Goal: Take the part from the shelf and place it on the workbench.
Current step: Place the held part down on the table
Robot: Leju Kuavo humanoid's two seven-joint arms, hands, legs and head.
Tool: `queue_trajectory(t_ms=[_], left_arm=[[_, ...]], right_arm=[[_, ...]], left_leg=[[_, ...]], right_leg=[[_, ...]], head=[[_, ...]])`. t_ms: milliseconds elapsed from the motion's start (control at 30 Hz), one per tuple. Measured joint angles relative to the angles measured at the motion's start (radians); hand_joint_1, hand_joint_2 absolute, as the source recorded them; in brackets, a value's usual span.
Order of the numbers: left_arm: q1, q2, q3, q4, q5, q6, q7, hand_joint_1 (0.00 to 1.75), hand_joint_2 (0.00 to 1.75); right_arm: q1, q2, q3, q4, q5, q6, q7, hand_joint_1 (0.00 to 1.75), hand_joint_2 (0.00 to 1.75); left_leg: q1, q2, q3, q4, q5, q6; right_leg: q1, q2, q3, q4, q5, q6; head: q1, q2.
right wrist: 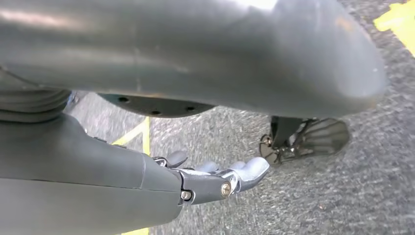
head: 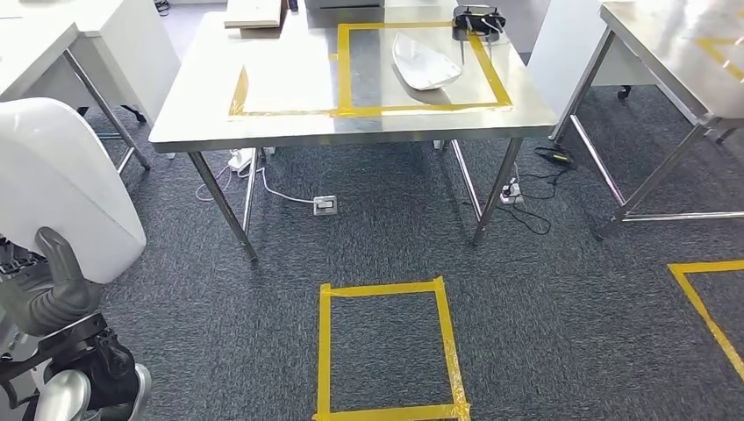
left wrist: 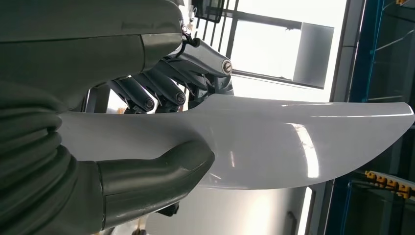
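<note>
Left hand [left wrist: 147,132]: grips the white part [left wrist: 274,142], thumb under, fingers [left wrist: 161,93] over, carrying it level.
Right hand [right wrist: 215,178]: empty, fingers loosely extended over carpet.
Surface [head: 289,123]: well ahead, taped frame awaiting.

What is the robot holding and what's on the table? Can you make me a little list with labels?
left robot hand: holds a white part, thumb on one face, fingers on the other
right robot hand: holds nothing, fingers apart, above the carpet
workbench: steel, marked with yellow tape
on workbench: another white curved part inside the taped box
floor: grey carpet with a yellow tape square
</note>
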Motion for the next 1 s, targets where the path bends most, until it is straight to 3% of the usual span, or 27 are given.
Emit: queue_trajectory(t_ms=[100, 267, 333, 433, 567, 600, 700, 733, 767, 800, 867, 900, 933, 1000], left_arm=[[0.003, -0.002, 0.000, 0.001, 0.009, 0.000, 0.001, 1.75, 1.75], [-0.002, -0.005, 0.000, 0.008, 0.014, -0.001, 0.001, 1.75, 1.75], [-0.002, -0.006, 0.000, 0.008, 0.013, 0.000, 0.001, 1.75, 1.75], [-0.002, -0.007, 0.000, 0.008, 0.011, 0.000, 0.001, 1.75, 1.75], [-0.004, -0.010, 0.000, 0.008, 0.003, 0.003, 0.001, 1.75, 1.75], [-0.005, -0.011, 0.000, 0.007, 0.000, 0.005, 0.000, 1.75, 1.75], [-0.002, -0.015, 0.000, 0.006, -0.003, 0.008, 0.000, 1.75, 1.75], [0.000, -0.015, 0.000, 0.005, -0.003, 0.008, 0.000, 1.75, 1.75], [0.001, -0.016, 0.000, 0.005, -0.004, 0.008, 0.000, 1.75, 1.75], [0.002, -0.017, 0.000, 0.005, -0.004, 0.008, 0.000, 1.75, 1.75], [0.003, -0.019, 0.000, 0.003, -0.006, 0.010, 0.000, 1.75, 1.75], [0.003, -0.020, 0.000, 0.000, -0.007, 0.012, 0.000, 1.75, 1.75], [0.004, -0.021, -0.001, -0.003, -0.008, 0.014, 0.000, 1.75, 1.75], [0.005, -0.021, -0.001, -0.008, -0.008, 0.016, -0.001, 1.75, 1.75]], right_arm=[[-0.002, 0.001, -0.014, 0.000, -0.010, -0.007, 0.011, 0.00, 0.00], [-0.001, 0.000, -0.021, 0.000, -0.009, -0.009, 0.019, 0.00, 0.00], [-0.001, 0.000, -0.025, 0.000, -0.010, -0.009, 0.020, 0.00, 0.00], [-0.001, 0.001, -0.030, 0.000, -0.011, -0.013, 0.030, 0.00, 0.00], [-0.001, 0.001, -0.034, 0.000, -0.010, -0.013, 0.038, 0.00, 0.00], [-0.002, 0.001, -0.035, 0.000, -0.010, -0.013, 0.038, 0.00, 0.00], [-0.005, 0.001, -0.037, 0.000, -0.010, -0.013, 0.040, 0.00, 0.00], [-0.004, 0.001, -0.038, 0.000, -0.009, -0.014, 0.042, 0.00, 0.00], [-0.003, 0.000, -0.039, 0.000, -0.009, -0.015, 0.043, 0.00, 0.00], [-0.002, 0.000, -0.039, 0.000, -0.008, -0.016, 0.045, 0.00, 0.00], [-0.001, -0.001, -0.041, 0.000, -0.008, -0.016, 0.046, 0.00, 0.00], [-0.001, -0.001, -0.041, 0.000, -0.008, -0.016, 0.046, 0.00, 0.00], [-0.001, -0.001, -0.042, 0.000, -0.008, -0.015, 0.046, 0.00, 0.00], [0.000, 0.000, -0.042, 0.000, -0.007, -0.015, 0.047, 0.00, 0.00]], left_leg=[[-0.001, 0.005, -0.003, -0.004, -0.004, 0.005], [0.000, 0.009, 0.007, -0.016, 0.007, -0.013], [0.000, 0.009, 0.008, -0.014, 0.007, -0.013], [-0.002, 0.010, 0.007, -0.010, 0.003, -0.006], [0.001, 0.014, 0.020, -0.038, 0.001, 0.016], [0.004, 0.016, 0.030, -0.044, 0.003, 0.020], [0.007, 0.023, 0.037, -0.045, 0.002, 0.022], [0.008, 0.025, 0.035, -0.043, 0.000, 0.020], [0.011, 0.025, 0.033, -0.040, -0.002, 0.016], [0.015, 0.025, 0.032, -0.035, -0.006, 0.011], [0.024, 0.023, 0.032, -0.019, -0.017, -0.008], [0.026, 0.022, 0.031, -0.010, -0.023, -0.018], [0.026, 0.021, 0.028, -0.004, -0.029, -0.028], [0.024, 0.019, 0.029, 0.004, -0.035, -0.044]], right_leg=[[-0.001, 0.001, 0.000, -0.004, 0.005, 0.004], [0.000, 0.005, -0.003, -0.003, 0.007, -0.008], [-0.001, 0.005, -0.004, -0.003, 0.008, -0.008], [-0.004, 0.006, -0.003, -0.004, 0.008, -0.005], [-0.004, 0.003, 0.003, 0.012, 0.018, 0.010], [-0.003, 0.001, -0.008, 0.036, 0.005, 0.015], [-0.009, -0.004, -0.087, 0.187, -0.087, 0.029], [-0.012, -0.005, -0.112, 0.235, -0.108, 0.034], [-0.016, -0.005, -0.123, 0.254, -0.111, 0.038], [-0.020, -0.006, -0.116, 0.238, -0.095, 0.042], [-0.029, -0.003, -0.057, 0.122, -0.035, 0.052], [-0.029, 0.001, -0.032, 0.069, -0.026, 0.052], [-0.028, 0.004, -0.018, 0.035, -0.025, 0.045], [-0.024, 0.003, -0.016, 0.027, -0.039, 0.019]], head=[[0.000, 0.000], [-0.001, 0.000], [-0.001, 0.000], [-0.001, 0.000], [0.001, 0.000], [0.003, 0.000], [0.008, 0.000], [0.009, 0.000], [0.009, 0.000], [0.009, 0.000], [0.010, 0.000], [0.011, 0.000], [0.011, 0.000], [0.012, 0.000]])
